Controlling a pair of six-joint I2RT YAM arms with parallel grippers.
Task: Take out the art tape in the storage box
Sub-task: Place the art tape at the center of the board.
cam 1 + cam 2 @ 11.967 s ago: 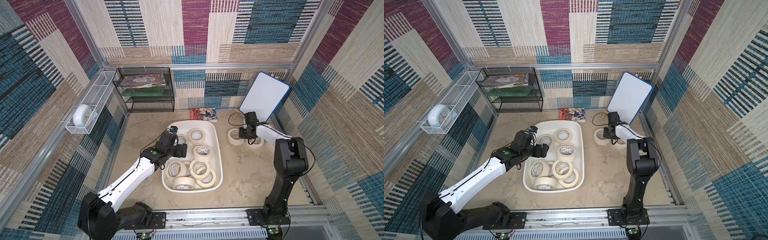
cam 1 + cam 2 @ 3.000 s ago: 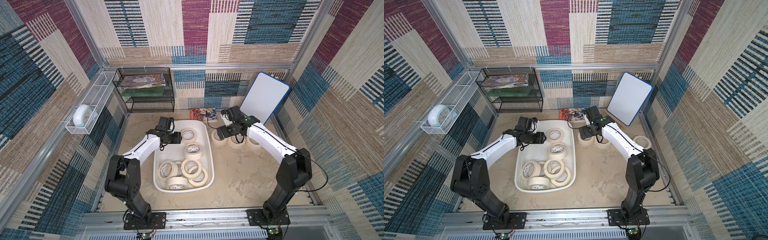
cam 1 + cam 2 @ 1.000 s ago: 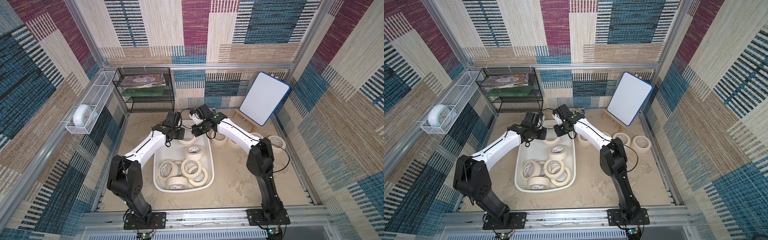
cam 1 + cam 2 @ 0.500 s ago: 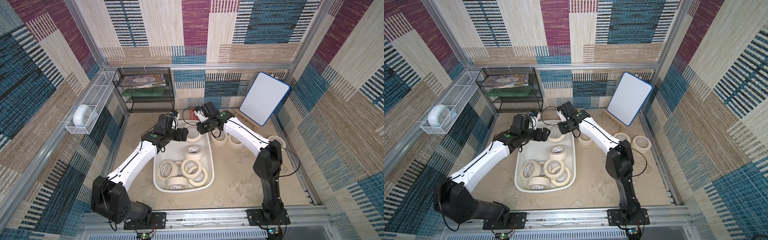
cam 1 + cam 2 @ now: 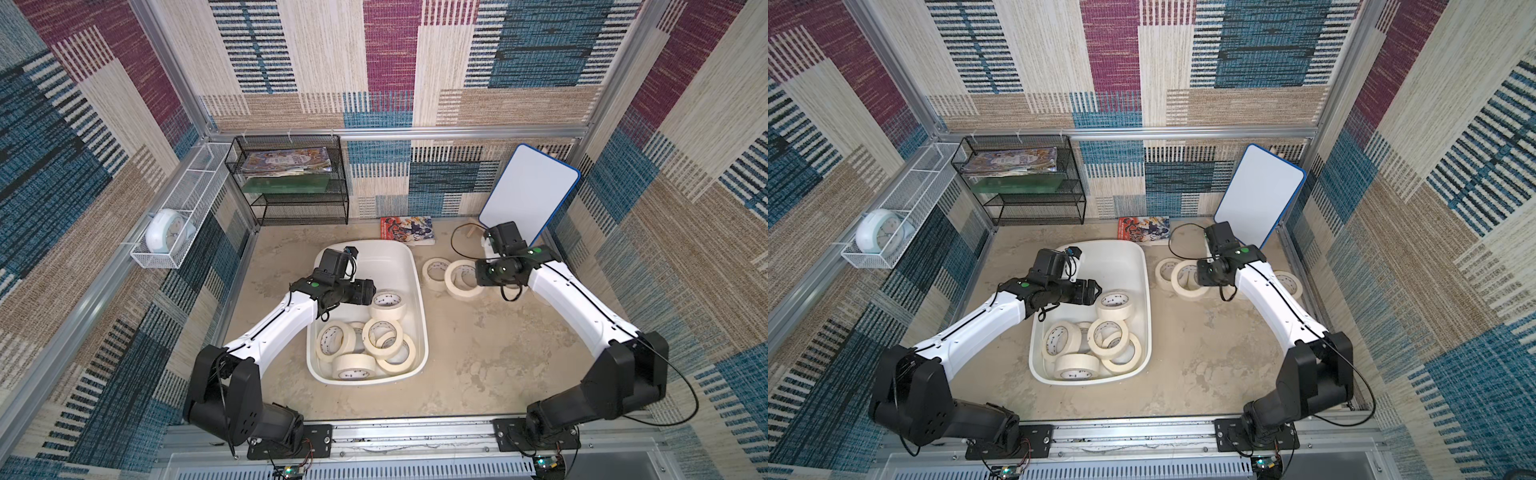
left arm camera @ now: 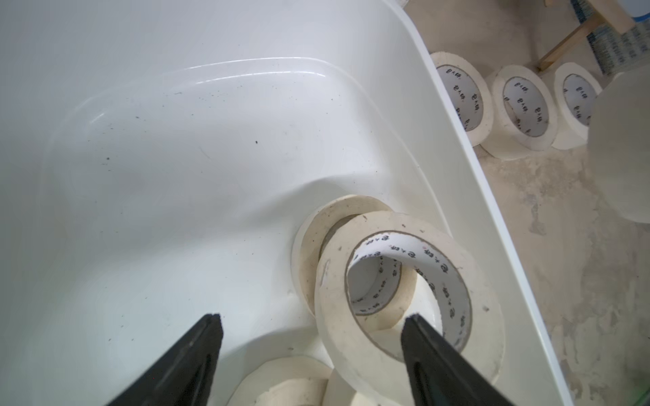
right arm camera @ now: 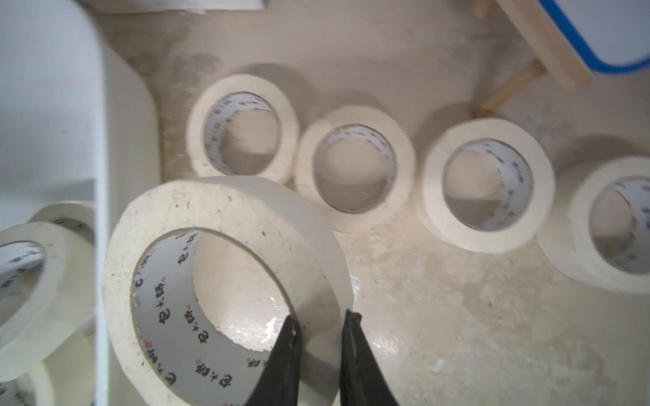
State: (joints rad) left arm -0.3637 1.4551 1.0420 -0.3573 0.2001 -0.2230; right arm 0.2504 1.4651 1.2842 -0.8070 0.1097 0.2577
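Four cream masking-tape rolls (image 7: 433, 189) sit outside the white plastic tub (image 5: 378, 262); right gripper (image 7: 322, 316) pinches a fifth roll (image 7: 225, 197); left gripper (image 6: 312, 317) gapes above remaining rolls (image 5: 386, 312).

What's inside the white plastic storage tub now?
About six cream masking-tape rolls, heaped at its near end; far end bare. Overlapping rolls and the left arm may hide others.

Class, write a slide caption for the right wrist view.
Right gripper, jaws pinching the wall of one art tape roll, beside four rolls flat on the table outside the storage box.
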